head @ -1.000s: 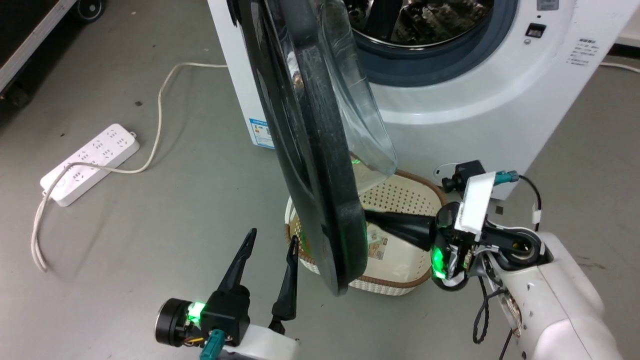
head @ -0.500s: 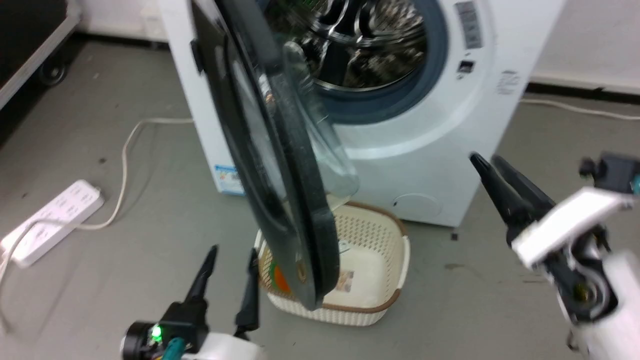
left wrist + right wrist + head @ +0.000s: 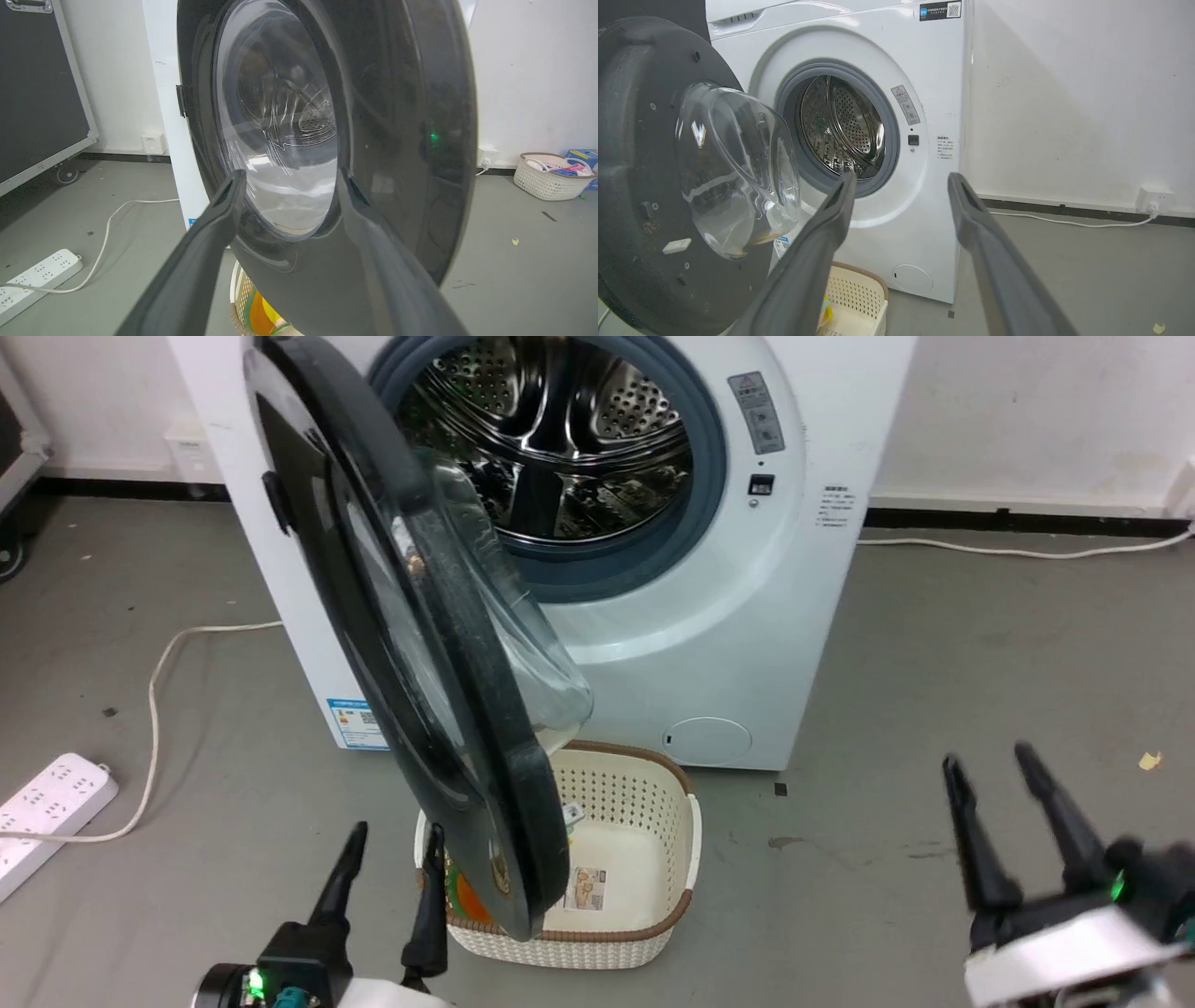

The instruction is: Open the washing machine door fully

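Head view: glossy black round washing machine door, bulging clear glass.

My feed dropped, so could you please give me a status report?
Left gripper, right gripper open, empty. Washing machine door part open. Basket below its edge.

Black QR-code sticker high on white front-loading washing machine, grey warning label with triangle beside its drum opening, blue-edged sticker low on its side, wording unreadable.

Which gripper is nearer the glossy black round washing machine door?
Left. The left gripper is just left of the door, by its lower edge; the right gripper is well off to its right.
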